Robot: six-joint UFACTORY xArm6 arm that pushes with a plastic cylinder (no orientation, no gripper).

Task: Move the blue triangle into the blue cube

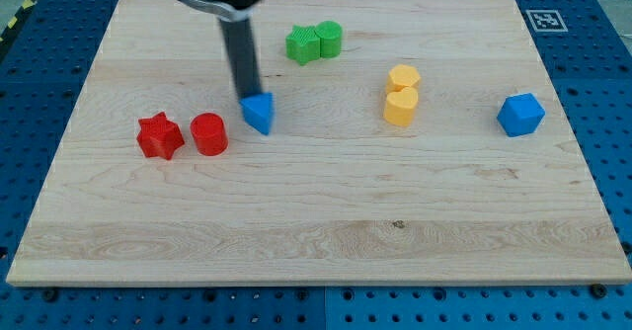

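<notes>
The blue triangle (259, 113) lies left of the board's middle. The blue cube (520, 115) sits far off at the view's right, at about the same height. My tip (247, 96) comes down from the view's top and stands at the triangle's upper left edge, touching it or nearly so.
A red star (159, 136) and a red cylinder (208, 133) lie left of the triangle. A green star (304, 44) and a green cylinder (329, 38) sit near the top. Two yellow blocks (401, 95) stand between the triangle and the cube, slightly above their line. The wooden board (316, 241) ends on a blue perforated table.
</notes>
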